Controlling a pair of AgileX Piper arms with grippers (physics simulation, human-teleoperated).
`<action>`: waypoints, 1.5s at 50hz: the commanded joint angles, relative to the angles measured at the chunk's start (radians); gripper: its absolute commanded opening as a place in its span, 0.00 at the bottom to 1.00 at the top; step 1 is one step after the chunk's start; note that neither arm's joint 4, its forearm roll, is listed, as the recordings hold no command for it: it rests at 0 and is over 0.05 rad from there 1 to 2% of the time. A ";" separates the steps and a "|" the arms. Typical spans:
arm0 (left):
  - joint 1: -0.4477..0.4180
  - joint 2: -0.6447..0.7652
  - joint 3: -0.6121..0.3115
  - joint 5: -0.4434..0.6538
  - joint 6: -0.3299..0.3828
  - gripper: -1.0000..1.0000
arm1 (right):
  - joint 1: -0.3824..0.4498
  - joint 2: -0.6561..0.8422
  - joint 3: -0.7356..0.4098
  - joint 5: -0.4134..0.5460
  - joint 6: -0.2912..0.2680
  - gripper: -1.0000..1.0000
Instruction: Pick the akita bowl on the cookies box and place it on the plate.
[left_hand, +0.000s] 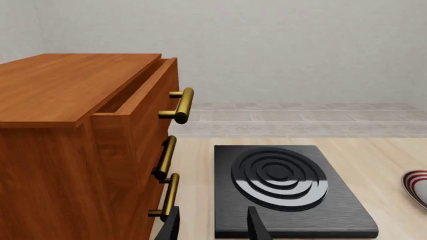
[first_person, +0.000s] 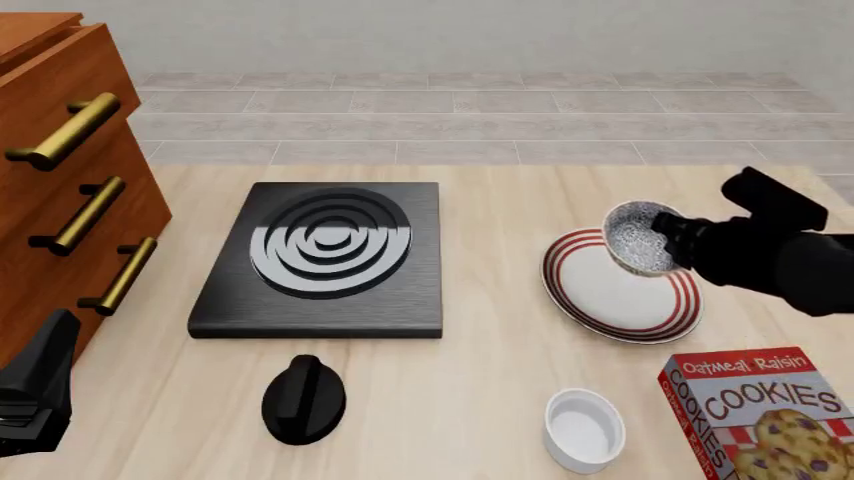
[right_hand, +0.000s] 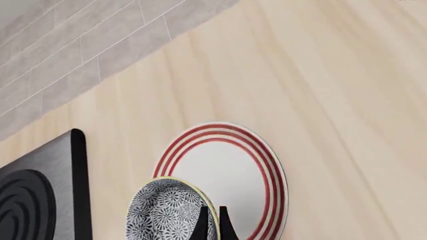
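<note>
right gripper (first_person: 671, 238): fingers pinch the rim of the akita bowl (first_person: 639, 237) | bowl: tilted, in the air over the far right part of the plate (first_person: 601, 296), apart from it | move: down, toward plate centre | left gripper (left_hand: 213, 227): fingers open, idle near the cabinet (left_hand: 73, 145)

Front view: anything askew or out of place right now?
Only the akita bowl: it is tipped on its side in the right gripper, rim pinched in the jaws, held above the plate. The cabinet's top drawer stands slightly open. Nothing spilled or damaged.
</note>
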 joint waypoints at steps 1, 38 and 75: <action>0.000 0.000 0.000 0.000 0.000 1.00 | -0.004 0.026 -0.029 0.000 -0.001 0.00; 0.000 0.000 0.000 0.000 0.000 1.00 | -0.017 0.163 -0.071 -0.046 0.004 0.00; 0.000 0.000 0.000 0.000 0.000 1.00 | -0.037 0.235 -0.102 -0.060 -0.025 0.00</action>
